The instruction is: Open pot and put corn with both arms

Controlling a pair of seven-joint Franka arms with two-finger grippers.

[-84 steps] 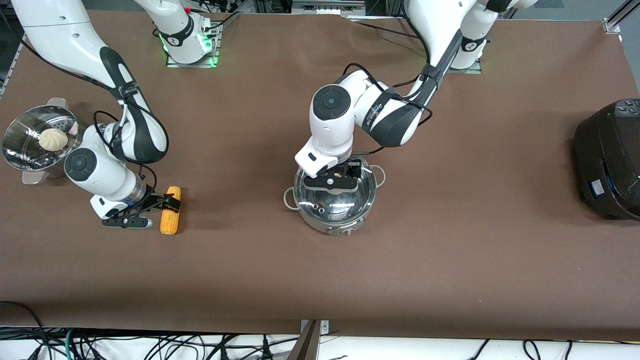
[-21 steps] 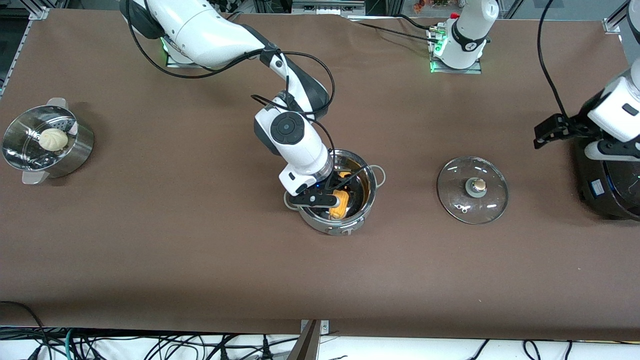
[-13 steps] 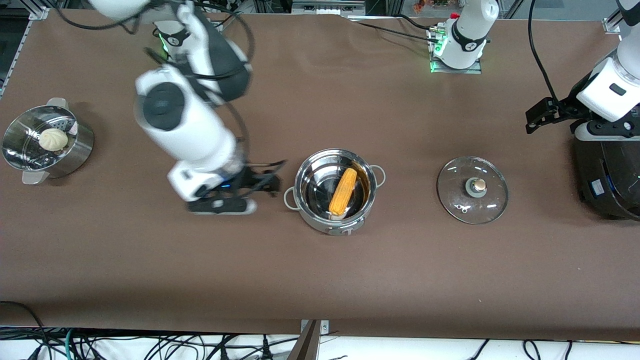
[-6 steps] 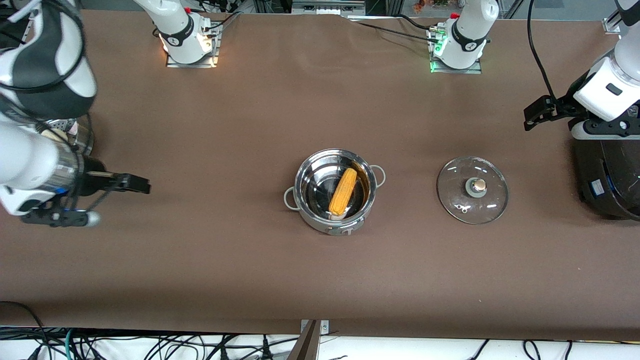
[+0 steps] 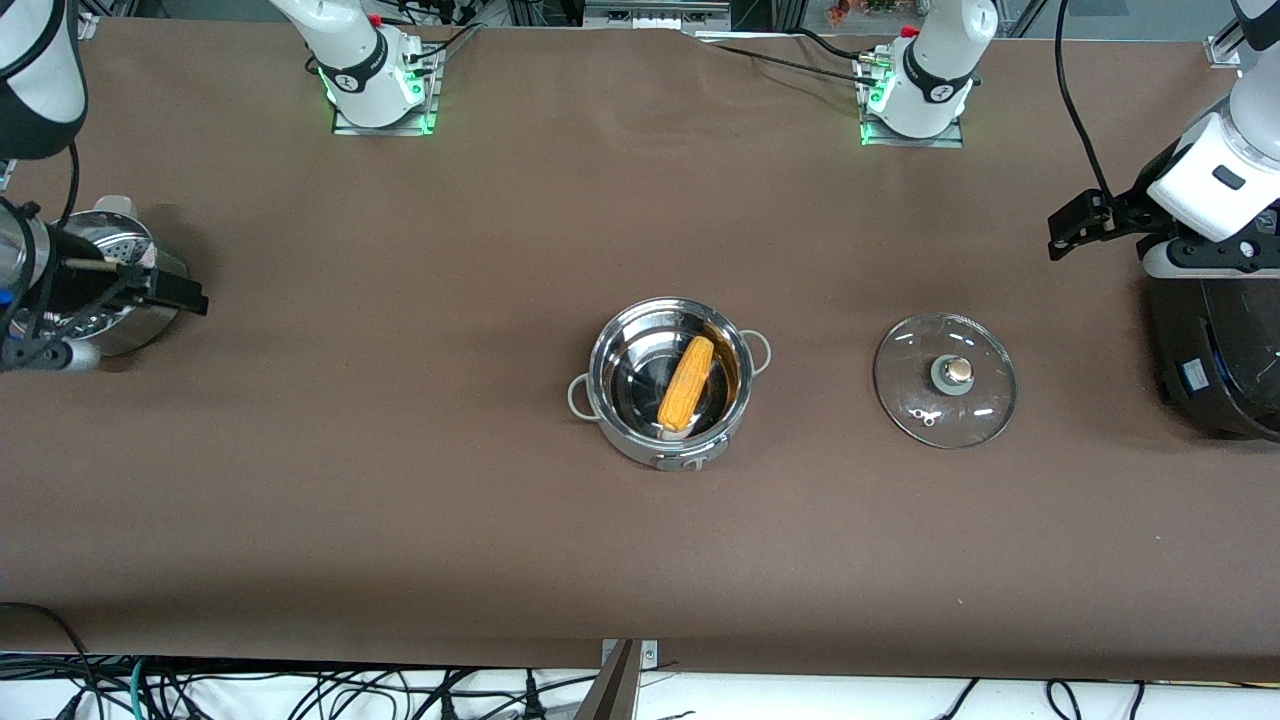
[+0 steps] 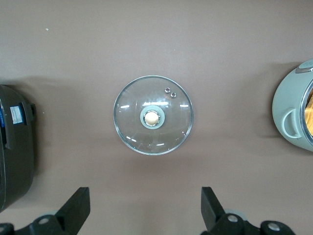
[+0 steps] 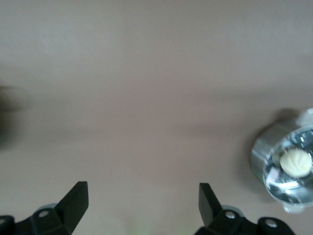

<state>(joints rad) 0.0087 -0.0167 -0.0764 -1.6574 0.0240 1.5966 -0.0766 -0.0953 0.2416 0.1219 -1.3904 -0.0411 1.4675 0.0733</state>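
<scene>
The steel pot (image 5: pixel 640 446) stands open at the middle of the table. The yellow-orange corn (image 5: pixel 687 383) lies inside it, slanted. The pot's edge also shows in the left wrist view (image 6: pixel 292 113). The glass lid (image 5: pixel 945 380) with its tan knob lies flat on the table beside the pot, toward the left arm's end; it also shows in the left wrist view (image 6: pixel 153 115). My left gripper (image 5: pixel 1100 245) is open and empty, up in the air beside the black cooker (image 5: pixel 1215 350). My right gripper (image 5: pixel 140 322) is open and empty over the steamer bowl (image 5: pixel 150 330).
The steamer bowl (image 7: pixel 286 171) with a white bun (image 7: pixel 295 163) stands at the right arm's end of the table. The large black cooker (image 6: pixel 14 147) stands at the left arm's end. The table is covered in brown cloth.
The right arm has swung away from the pot to its own end of the table, leaving the corn in the pot. The left gripper has moved up and away from the pot to beside the black cooker.
</scene>
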